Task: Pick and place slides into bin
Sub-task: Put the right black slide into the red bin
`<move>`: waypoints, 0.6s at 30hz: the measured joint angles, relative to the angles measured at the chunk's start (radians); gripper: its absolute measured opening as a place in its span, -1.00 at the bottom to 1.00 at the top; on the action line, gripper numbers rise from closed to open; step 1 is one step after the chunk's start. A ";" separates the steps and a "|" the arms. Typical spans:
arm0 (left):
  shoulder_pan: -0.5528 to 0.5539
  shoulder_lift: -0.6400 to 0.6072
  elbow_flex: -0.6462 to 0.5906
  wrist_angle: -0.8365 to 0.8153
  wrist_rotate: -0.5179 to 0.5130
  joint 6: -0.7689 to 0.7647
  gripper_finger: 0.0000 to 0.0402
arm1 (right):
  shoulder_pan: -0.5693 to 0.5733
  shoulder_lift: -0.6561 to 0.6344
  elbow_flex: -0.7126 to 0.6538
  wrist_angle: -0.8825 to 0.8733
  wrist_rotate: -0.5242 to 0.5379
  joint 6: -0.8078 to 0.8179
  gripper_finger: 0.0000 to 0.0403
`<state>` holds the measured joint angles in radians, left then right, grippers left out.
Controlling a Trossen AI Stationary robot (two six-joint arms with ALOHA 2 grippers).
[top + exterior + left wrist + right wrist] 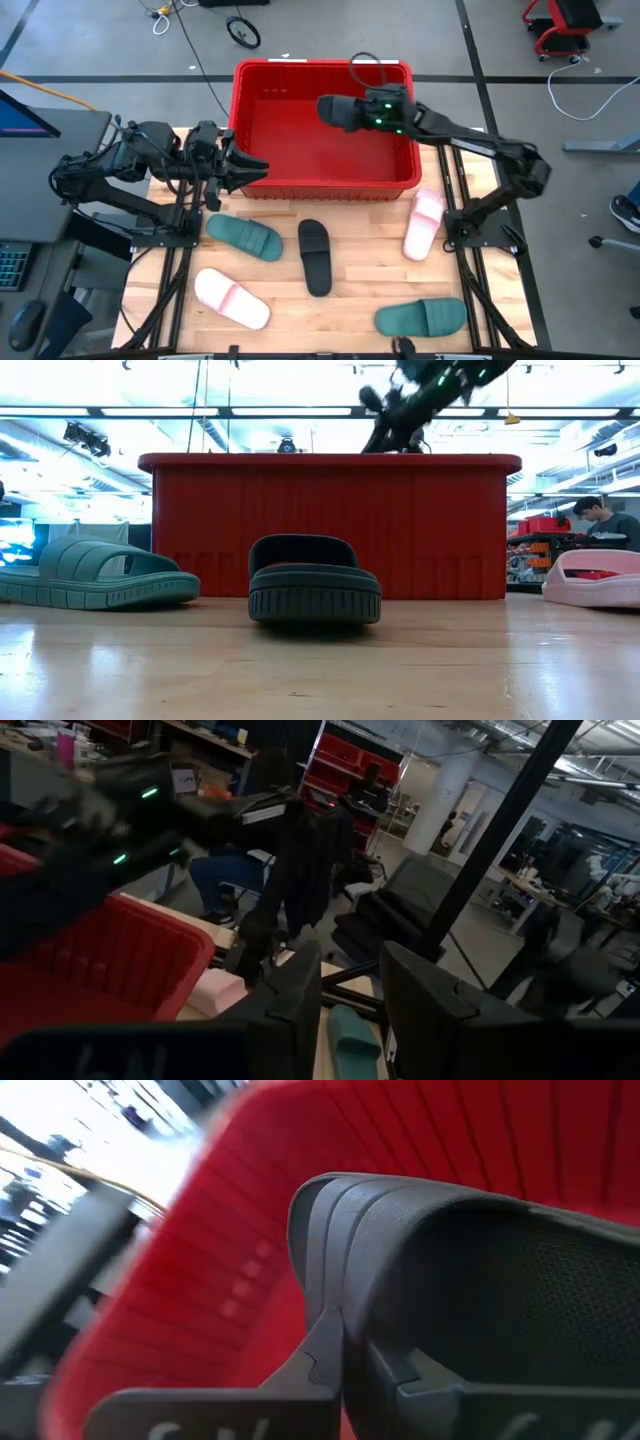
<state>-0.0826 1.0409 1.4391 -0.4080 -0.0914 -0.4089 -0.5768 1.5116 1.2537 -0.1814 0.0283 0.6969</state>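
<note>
The left claw (248,168) hangs at the left front corner of the red bin (300,185), high above the wooden tabletop (350,290), and its two dark fingers (300,995) stand spread apart with nothing between them. Just in front of it lies a dark green slide (243,237), and nearer the tabletop's front edge a pale pink slide (231,298) lies on its own. Toward the middle, a black slide (315,256) lies lengthwise in front of the bin; in the low view it stands apart from the bin's front wall, toe opening toward the camera. The bin sits at the far side of the tabletop, and its floor shows bare red where it can be seen. Above its right half, the right claw (345,112) is pinching a second black slide (338,109) held in the air over the bin's interior; the right wrist view shows the fingers pressed on the slide's edge with the ribbed red wall behind. Right of the bin's front corner lies another pale pink slide (423,224), and a second dark green slide (421,318) lies near the front right of the tabletop.
</note>
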 joint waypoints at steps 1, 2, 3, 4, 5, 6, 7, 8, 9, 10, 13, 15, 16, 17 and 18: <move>0.000 0.000 0.000 0.000 0.000 -0.004 -0.45 | -0.008 0.031 0.000 0.002 -0.007 0.011 -0.94; 0.000 0.000 0.000 0.000 0.000 -0.004 -0.45 | -0.015 0.060 0.000 0.007 -0.014 0.016 -0.95; 0.000 0.000 0.000 -0.001 0.000 -0.004 -0.45 | -0.022 0.091 0.000 0.020 -0.022 0.016 -0.96; 0.000 0.000 0.000 -0.001 0.000 -0.005 -0.45 | -0.029 0.118 0.000 0.035 -0.037 0.017 -0.96; 0.000 0.000 0.000 -0.001 0.000 -0.005 -0.44 | -0.036 0.144 0.000 0.046 -0.048 0.018 -0.96; 0.000 0.000 0.000 -0.002 0.000 -0.005 -0.44 | -0.042 0.166 0.000 0.052 -0.053 0.020 -0.96; 0.000 0.000 0.000 -0.002 0.000 -0.006 -0.44 | -0.048 0.186 0.000 0.052 -0.054 0.029 -0.96; 0.000 0.000 0.000 -0.003 0.000 -0.006 -0.45 | -0.054 0.205 0.000 0.050 -0.054 0.039 -0.95; 0.000 0.000 0.000 -0.006 0.000 -0.006 -0.45 | -0.060 0.222 0.000 0.051 -0.054 0.045 -0.95; 0.000 0.000 0.000 -0.012 0.000 -0.007 -0.46 | -0.067 0.237 0.000 0.050 -0.053 0.052 -0.94; 0.000 0.000 0.000 -0.029 0.000 -0.020 -0.47 | -0.087 0.265 0.000 0.048 -0.053 0.067 -0.93; 0.000 0.000 0.000 -0.038 0.000 -0.034 -0.46 | -0.102 0.274 0.000 0.051 -0.053 0.060 -0.94; 0.000 0.000 0.000 -0.040 0.000 -0.033 -0.47 | -0.110 0.277 0.000 0.051 -0.053 0.058 -0.94; 0.000 0.000 0.000 -0.042 0.000 -0.034 -0.47 | -0.117 0.282 0.000 0.051 -0.053 0.056 -0.94; 0.000 0.000 0.000 -0.044 0.000 -0.034 -0.47 | -0.125 0.288 0.000 0.051 -0.053 0.055 -0.93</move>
<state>-0.0826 1.0409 1.4391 -0.4524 -0.0910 -0.4427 -0.7023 1.8001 1.2537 -0.1307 -0.0248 0.7517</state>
